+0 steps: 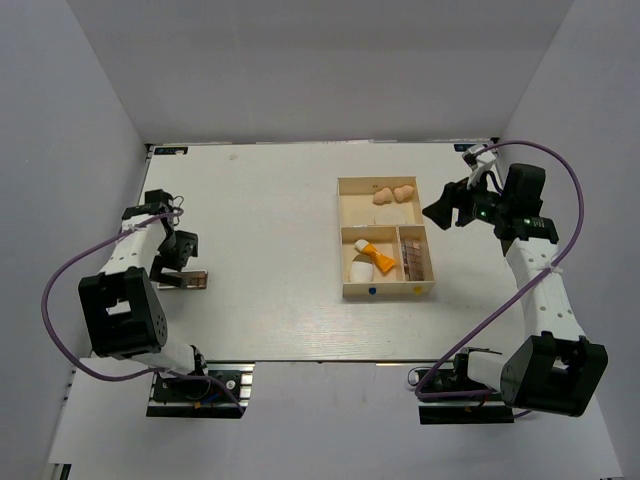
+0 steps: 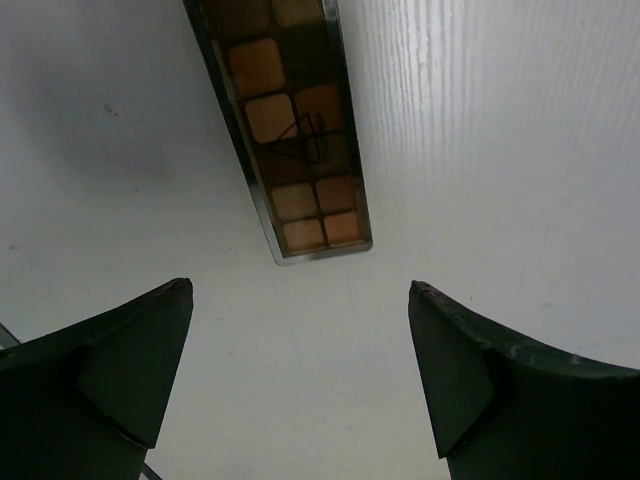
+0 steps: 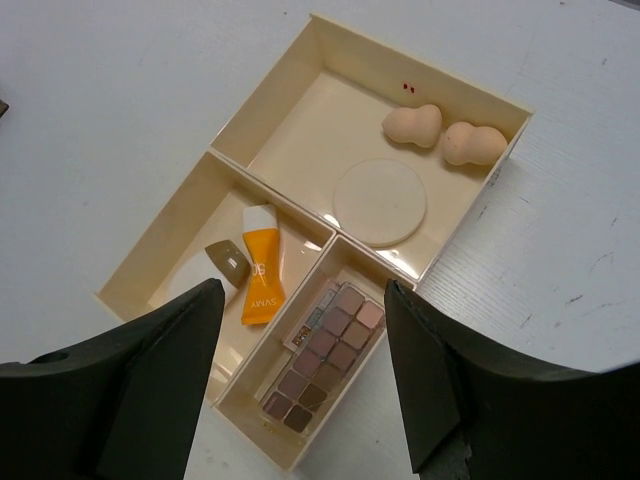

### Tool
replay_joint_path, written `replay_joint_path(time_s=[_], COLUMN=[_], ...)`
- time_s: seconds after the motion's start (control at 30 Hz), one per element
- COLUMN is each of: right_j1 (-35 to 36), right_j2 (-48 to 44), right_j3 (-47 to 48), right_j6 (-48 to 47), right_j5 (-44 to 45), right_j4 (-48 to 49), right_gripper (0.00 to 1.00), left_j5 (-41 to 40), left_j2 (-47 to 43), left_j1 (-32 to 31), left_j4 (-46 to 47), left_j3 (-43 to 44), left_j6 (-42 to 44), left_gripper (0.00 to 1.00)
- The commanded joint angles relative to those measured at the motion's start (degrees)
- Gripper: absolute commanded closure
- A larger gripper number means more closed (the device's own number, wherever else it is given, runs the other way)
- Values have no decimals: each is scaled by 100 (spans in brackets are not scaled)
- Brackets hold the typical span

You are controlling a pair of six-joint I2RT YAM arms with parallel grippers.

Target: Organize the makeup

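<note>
The left hand [image 2: 300, 286], spread and empty, points down at the desk [image 2: 520, 150]. The long palette [image 2: 290, 130] lies loose just ahead, upper centre of its wrist view. Fetching it looks like the step in hand: advance, straddle its narrow width, close. The right hand [image 3: 302, 288], also spread and empty, hovers near the tray [image 1: 345, 240].

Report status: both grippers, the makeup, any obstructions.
Left gripper open, loose palette just ahead on table. Right gripper open above tray holding sponges, puff, tube, second palette. No obstruction seen.
</note>
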Motion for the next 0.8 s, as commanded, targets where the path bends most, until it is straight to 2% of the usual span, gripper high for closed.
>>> replay_joint_path(time_s=[0.0,0.47,0.57,0.67,0.7,0.77], right_j1=[-6,-6,-6,-15,2,-6], right_j2=[22,206,224,224,215,215], right_j3=[-57,162,215,242,233,233], right_j6=[1,-61,-78,-96,-87,-87], right_j5=[-76,-84,-32,-23,-23,-32], right_j4=[256,177,125,89,89,63], right_gripper=[28,28,27,28,27,28], left_j5=[-1,184,219,228,228,263], left_j2=[171,928,1060,1104,1069,999], left_j1=[158,396,396,396,396,396], left_j4=[310,1462,1464,1516,1551,1613], left_j3=[-187,-636,-698,-855,-960,-1058], left_j6=[26,106,79,88,88,97], left_gripper=[2,2,3,13,28,42])
